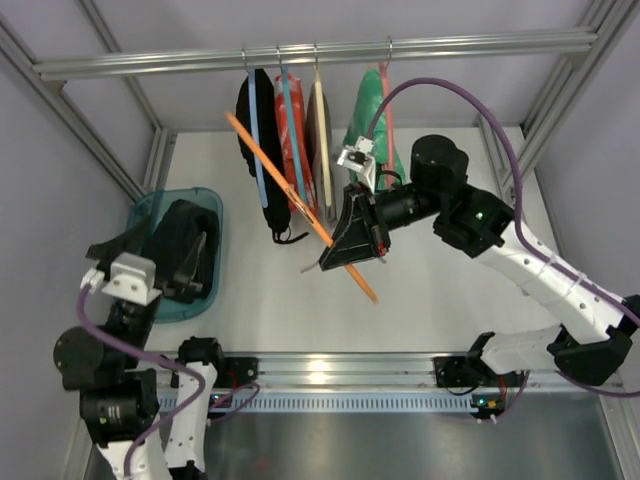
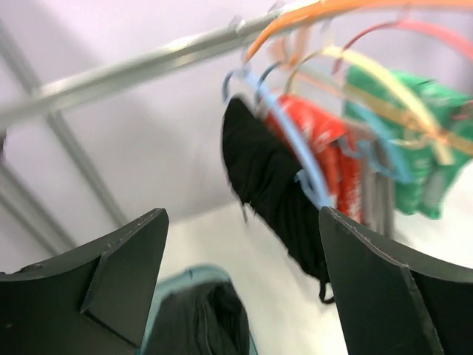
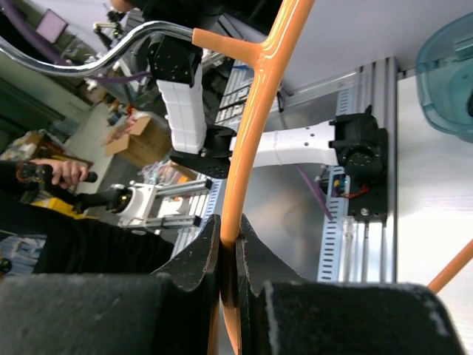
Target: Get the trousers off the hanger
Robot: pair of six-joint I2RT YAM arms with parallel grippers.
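Note:
The black trousers [image 1: 180, 250] lie bunched in a teal bin [image 1: 138, 215] at the left, off the hanger. My left gripper [image 1: 128, 245] hovers well above them, open and empty. In the left wrist view the gripper [image 2: 242, 214] has wide-apart fingers, with the trousers [image 2: 199, 318] and bin [image 2: 188, 275] below. The orange hanger [image 1: 290, 190] slants bare across the middle. My right gripper [image 1: 350, 250] is shut on its shoulder arm. In the right wrist view the gripper [image 3: 229, 222] pinches the orange hanger [image 3: 259, 96], whose metal hook curves off to the upper left.
A metal rail [image 1: 320, 55] at the back carries a black garment on a light blue hanger [image 1: 258, 140], a red garment [image 1: 293, 130] and a green garment [image 1: 372, 120]. Frame posts stand at both back corners. The arm bases sit along the near rail.

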